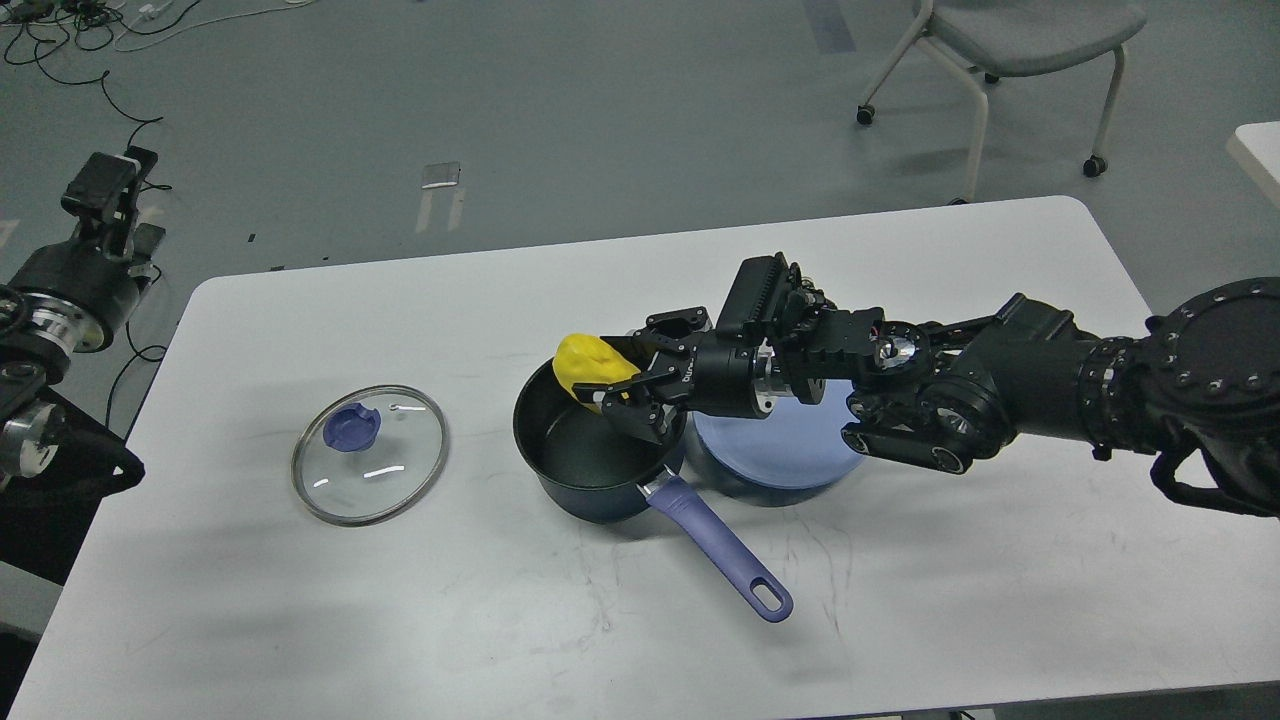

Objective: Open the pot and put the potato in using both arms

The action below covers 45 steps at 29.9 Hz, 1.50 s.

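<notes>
- The right pincer (625, 385) reaches in from the right and is clamped on the potato (590, 368), its black fingers closed against the potato's right side and underside.
- The potato, bright yellow and lumpy, hangs over the far rim of the pot (590, 455), above the dark open interior and not touching the bottom.
- The pot stands lidless on the bench (620, 620); its purple handle (725, 555) points toward the near right.
- Just beside the pot on the right lies a pale blue round plate (780, 455), partly covered by the right arm's wrist.
- The glass lid (370, 455) with a blue knob lies flat on the bench, well apart to the left of the pot.
- The left pincer (105, 195) is raised beyond the bench's left edge, well apart from everything; its fingers are wide apart.
- A grey chair (1010, 40) stands on the floor beyond the bench.
</notes>
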Each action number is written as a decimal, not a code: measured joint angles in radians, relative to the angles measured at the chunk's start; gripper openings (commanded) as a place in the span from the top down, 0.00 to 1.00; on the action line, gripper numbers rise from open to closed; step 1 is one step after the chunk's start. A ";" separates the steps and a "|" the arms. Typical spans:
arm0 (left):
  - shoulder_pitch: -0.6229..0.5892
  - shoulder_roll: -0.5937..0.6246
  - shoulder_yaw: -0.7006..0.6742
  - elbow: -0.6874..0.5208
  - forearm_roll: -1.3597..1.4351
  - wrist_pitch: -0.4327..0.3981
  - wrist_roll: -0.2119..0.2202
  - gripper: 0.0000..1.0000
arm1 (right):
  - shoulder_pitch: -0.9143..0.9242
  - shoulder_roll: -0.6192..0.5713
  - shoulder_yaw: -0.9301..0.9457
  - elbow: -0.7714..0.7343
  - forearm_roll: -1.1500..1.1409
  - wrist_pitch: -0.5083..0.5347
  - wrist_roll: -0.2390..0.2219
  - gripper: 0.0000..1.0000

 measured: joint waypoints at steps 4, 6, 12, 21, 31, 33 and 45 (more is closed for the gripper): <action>0.000 0.001 0.000 0.012 0.000 0.000 0.000 0.02 | 0.000 0.000 0.000 -0.013 0.002 0.000 0.000 0.29; 0.000 0.001 0.000 0.014 0.000 0.000 0.000 0.02 | -0.003 0.000 0.000 -0.014 0.004 0.000 0.000 0.26; 0.000 0.001 0.000 0.018 0.000 0.000 0.000 0.02 | -0.011 0.000 0.000 -0.014 0.049 -0.001 0.000 0.11; 0.000 -0.002 0.000 0.028 0.000 0.000 0.000 0.02 | 0.006 0.000 0.080 -0.013 0.126 -0.010 0.000 0.04; -0.015 -0.009 -0.017 0.028 -0.013 -0.040 0.010 0.02 | 0.009 0.000 0.391 -0.008 0.313 0.014 0.000 0.03; -0.024 -0.011 -0.025 0.028 -0.020 -0.080 0.012 0.02 | 0.012 -0.021 0.409 -0.004 0.441 0.046 0.000 0.03; -0.090 -0.084 -0.176 0.028 -0.188 -0.413 0.177 0.02 | -0.011 -0.349 0.548 -0.002 0.989 0.532 0.000 0.03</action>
